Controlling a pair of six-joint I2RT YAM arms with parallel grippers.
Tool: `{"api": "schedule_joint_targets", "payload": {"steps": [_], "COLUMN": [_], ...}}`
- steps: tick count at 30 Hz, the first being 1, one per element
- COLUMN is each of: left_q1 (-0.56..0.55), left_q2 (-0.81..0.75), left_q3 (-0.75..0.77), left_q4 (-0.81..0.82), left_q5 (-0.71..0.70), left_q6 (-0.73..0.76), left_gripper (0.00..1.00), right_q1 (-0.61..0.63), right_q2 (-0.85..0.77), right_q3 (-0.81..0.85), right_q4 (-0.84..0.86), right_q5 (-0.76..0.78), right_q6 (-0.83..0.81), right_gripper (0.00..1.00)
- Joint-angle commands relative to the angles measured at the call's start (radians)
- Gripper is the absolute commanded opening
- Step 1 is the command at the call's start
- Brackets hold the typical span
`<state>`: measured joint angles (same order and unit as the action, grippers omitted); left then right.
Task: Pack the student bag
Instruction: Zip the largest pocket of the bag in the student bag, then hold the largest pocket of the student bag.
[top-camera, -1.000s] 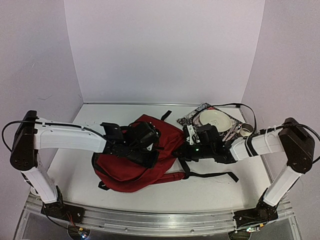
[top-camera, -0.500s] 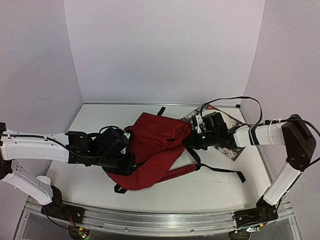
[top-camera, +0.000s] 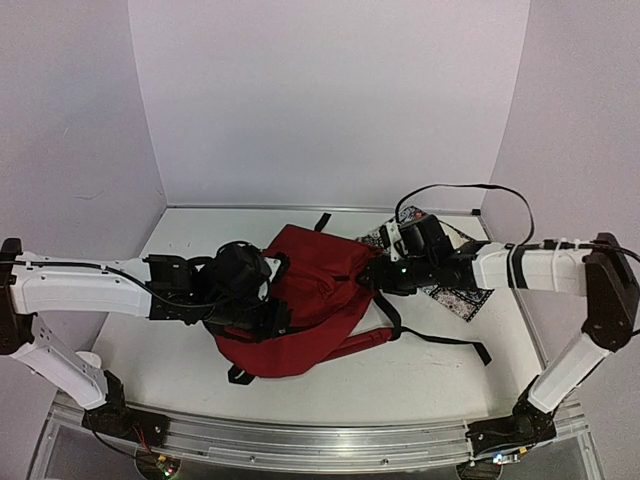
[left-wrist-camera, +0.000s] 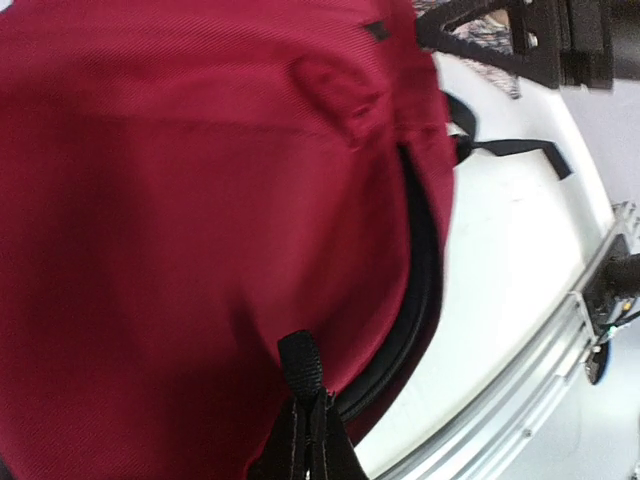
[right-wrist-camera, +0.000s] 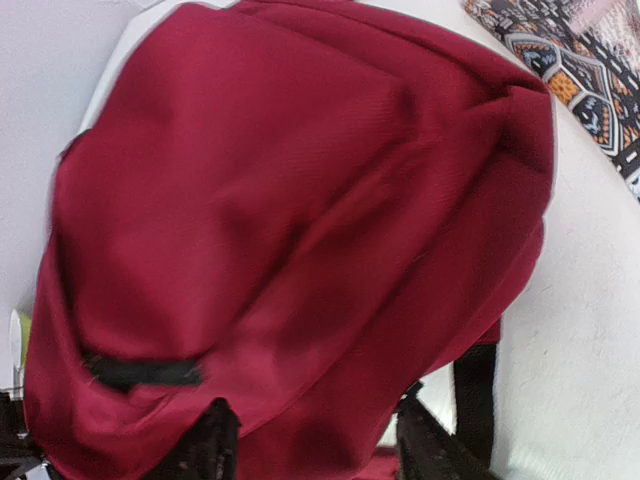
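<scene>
My left pincer (left-wrist-camera: 308, 420) is clamped shut on a black tab at the near-left edge of the student bag (top-camera: 310, 290). The bag lies slumped mid-table (top-camera: 430, 385), one black strap (top-camera: 440, 340) trailing to the right. My right pincer (right-wrist-camera: 315, 410), fingers apart, stands at the bag's far-right corner. Beyond it lies a flat patterned item (top-camera: 455, 297).

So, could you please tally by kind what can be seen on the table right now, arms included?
Red student bag: 1
Patterned cloth: 1
Robot arms: 2 (left arm, right arm)
Total: 4
</scene>
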<state>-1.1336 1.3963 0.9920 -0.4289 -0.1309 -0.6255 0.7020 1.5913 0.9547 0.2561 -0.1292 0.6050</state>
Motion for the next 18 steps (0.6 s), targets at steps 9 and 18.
{"api": "schedule_joint_targets", "payload": {"steps": [9, 18], "left_q1": [-0.002, -0.003], "left_q2": [0.089, 0.093], "left_q3": [0.107, 0.098], "left_q4": [0.220, 0.252], "left_q5": [0.181, 0.217], "left_q6": [0.074, 0.084], "left_gripper": [0.00, 0.00], "right_q1": [0.311, 0.375], "right_q2": [-0.196, -0.107], "right_q3": [-0.184, -0.215], "right_q4": [0.097, 0.224], "right_q5": [0.230, 0.273], "right_q6": [0.420, 0.555], "right_gripper": [0.76, 0.72]}}
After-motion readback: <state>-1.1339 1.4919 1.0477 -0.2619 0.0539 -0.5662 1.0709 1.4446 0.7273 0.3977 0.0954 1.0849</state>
